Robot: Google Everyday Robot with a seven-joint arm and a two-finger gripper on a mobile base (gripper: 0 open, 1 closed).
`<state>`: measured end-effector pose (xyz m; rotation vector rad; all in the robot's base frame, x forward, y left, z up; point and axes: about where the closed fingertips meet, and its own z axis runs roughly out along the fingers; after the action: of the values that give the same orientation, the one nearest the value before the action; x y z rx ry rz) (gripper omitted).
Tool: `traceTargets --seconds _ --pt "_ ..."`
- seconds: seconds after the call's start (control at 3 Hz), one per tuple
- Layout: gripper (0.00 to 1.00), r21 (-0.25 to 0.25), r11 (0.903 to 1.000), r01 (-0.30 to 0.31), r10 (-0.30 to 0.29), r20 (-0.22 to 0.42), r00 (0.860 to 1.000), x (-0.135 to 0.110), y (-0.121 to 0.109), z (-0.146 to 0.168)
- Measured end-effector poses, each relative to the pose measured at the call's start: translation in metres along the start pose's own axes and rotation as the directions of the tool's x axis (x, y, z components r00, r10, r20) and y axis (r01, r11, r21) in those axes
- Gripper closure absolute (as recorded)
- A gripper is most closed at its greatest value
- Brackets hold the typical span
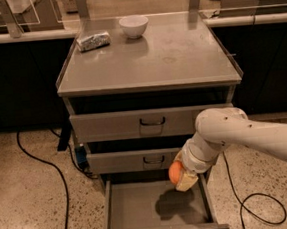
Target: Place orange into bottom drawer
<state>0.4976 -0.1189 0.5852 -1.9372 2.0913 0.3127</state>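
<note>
The orange (175, 173) is held in my gripper (181, 177), at the end of my white arm coming in from the right. It hangs over the right part of the open bottom drawer (136, 207), a wide grey tray pulled out at the cabinet's foot. Its shadow falls on the drawer floor just below. The fingers close around the orange, above the drawer floor and in front of the middle drawer.
The two upper drawers (151, 122) with dark wire handles are shut. On the cabinet top (178, 53) stand a white bowl (134, 26) and a silvery packet (93, 40). Black cables (47, 165) lie on the speckled floor at left and right.
</note>
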Motion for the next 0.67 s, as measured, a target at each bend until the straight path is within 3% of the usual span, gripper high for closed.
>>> traceTargets --seconds 0.33,0.67 --pt "1.0 -0.077 0.995 -0.063 0.071 0.116 0.991 0.009 -0.007 0.032" --pt "1.0 -0.142 0.9821 -0.124 0.153 0.215 0.965 0.021 -0.007 0.055"
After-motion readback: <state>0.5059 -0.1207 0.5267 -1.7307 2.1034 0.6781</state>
